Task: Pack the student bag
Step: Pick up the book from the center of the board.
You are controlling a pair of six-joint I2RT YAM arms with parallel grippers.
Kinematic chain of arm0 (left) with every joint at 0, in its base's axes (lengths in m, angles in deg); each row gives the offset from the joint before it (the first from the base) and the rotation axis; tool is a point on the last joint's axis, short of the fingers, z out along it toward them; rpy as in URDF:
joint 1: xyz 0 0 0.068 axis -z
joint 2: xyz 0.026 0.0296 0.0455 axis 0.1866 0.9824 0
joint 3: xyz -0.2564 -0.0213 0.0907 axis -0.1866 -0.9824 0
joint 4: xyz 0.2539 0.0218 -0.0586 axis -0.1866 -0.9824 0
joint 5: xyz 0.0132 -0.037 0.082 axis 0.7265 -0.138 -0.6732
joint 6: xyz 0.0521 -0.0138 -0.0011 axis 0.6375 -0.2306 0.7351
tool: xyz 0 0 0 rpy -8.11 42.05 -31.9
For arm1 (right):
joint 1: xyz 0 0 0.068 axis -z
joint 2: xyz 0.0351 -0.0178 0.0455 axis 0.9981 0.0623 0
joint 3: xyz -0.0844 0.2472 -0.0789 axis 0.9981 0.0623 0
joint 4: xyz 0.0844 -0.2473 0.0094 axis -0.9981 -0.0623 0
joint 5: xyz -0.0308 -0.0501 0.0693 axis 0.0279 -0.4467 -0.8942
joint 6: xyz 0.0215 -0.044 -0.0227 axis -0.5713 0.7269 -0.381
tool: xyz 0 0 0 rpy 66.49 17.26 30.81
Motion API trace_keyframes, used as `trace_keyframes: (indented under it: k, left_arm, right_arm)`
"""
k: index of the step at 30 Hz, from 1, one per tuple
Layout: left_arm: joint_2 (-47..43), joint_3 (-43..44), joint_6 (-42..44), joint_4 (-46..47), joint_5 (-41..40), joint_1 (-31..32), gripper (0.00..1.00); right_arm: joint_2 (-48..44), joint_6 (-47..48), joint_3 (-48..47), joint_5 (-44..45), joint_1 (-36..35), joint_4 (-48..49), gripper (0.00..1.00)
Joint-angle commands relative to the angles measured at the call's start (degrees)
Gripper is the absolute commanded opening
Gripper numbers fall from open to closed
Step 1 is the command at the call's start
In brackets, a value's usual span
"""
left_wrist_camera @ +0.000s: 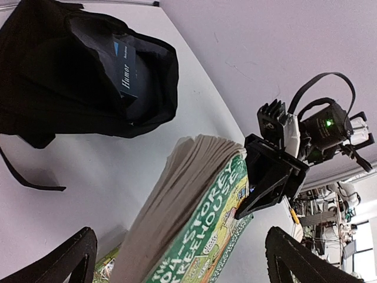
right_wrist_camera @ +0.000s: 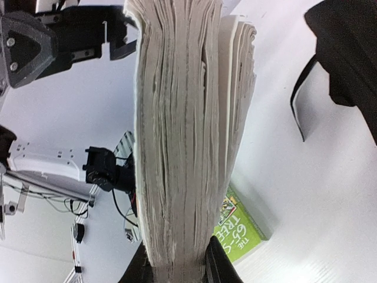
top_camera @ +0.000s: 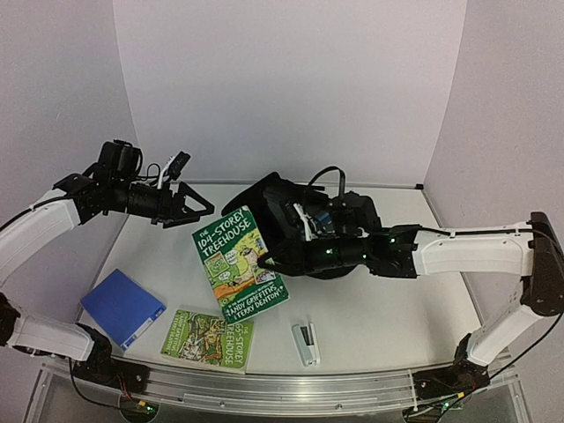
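Observation:
The student bag [top_camera: 284,204] lies black and open-mouthed at the table's back middle, and a dark-blue book [left_wrist_camera: 124,71] shows inside it. My right gripper [top_camera: 286,260] is shut on a green "104-Storey Treehouse" book [top_camera: 236,260] and holds it tilted in front of the bag. In the right wrist view its page edges [right_wrist_camera: 182,147] stand between my fingers [right_wrist_camera: 219,266]. My left gripper [top_camera: 189,187] hangs open to the left of the book. In the left wrist view the book [left_wrist_camera: 200,224] lies between its spread fingers [left_wrist_camera: 65,259] without touching them.
A blue folder [top_camera: 123,308] lies at the front left. Beside it rests a second green book, "65-Storey Treehouse" [top_camera: 209,337]. A white stapler [top_camera: 307,344] sits near the front edge. Bag straps [right_wrist_camera: 301,100] trail on the table.

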Motion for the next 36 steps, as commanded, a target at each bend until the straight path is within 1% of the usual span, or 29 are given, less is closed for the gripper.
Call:
trace_keyframes:
  k: [1,5,7,10,12,20,25,26,28,31,33,36]
  left_arm:
    - [2.98,5.4,6.89,-8.62,5.68,-0.3,1.0]
    - [4.64,7.31,9.05,-12.08,8.01,-0.3,1.0]
    - [5.28,7.77,10.08,-13.02,10.96,-0.3,1.0]
    - [6.14,7.92,12.07,-14.41,18.02,-0.07,1.0]
    - [5.86,7.37,12.18,-13.53,20.56,0.75,1.0]
    - [6.05,6.64,11.66,-12.53,25.23,2.16,1.0]
    - [6.91,6.58,11.02,-11.2,26.42,3.54,1.0]
    - [7.03,6.66,10.77,-10.71,26.49,3.61,0.98]
    - [7.29,6.79,10.21,-9.91,26.66,3.66,0.91]
    - [8.01,7.14,10.0,-9.71,27.34,3.66,0.71]
    - [8.49,7.05,9.87,-9.49,27.43,3.71,0.61]
    - [8.87,6.7,9.74,-9.04,27.95,3.75,0.42]
  right_arm:
    - [-4.17,4.33,-4.62,-10.22,0.05,2.74,0.0]
    - [-5.3,4.84,-4.99,-12.93,0.19,2.76,0.0]
    - [-5.78,4.92,-5.07,-13.59,0.45,2.7,0.0]
    - [-6.15,5.12,-5.39,-14.58,1.1,2.77,0.0]
    - [-6.07,5.22,-5.72,-15.31,1.43,2.72,0.0]
    - [-5.15,5.58,-7.09,-17.83,2.35,2.55,0.0]
    - [-3.33,5.94,-8.12,-19.02,2.53,2.24,0.0]
    - [-2.86,5.98,-8.25,-19.33,2.55,2.08,0.0]
    - [-2.14,6.05,-8.48,-19.78,2.54,1.87,0.0]
    - [-1.75,6.28,-8.67,-19.98,2.49,1.67,0.0]
    - [-1.65,6.56,-8.91,-19.91,2.56,1.24,0.0]
    - [-1.34,6.95,-9.19,-19.52,2.72,0.39,0.0]
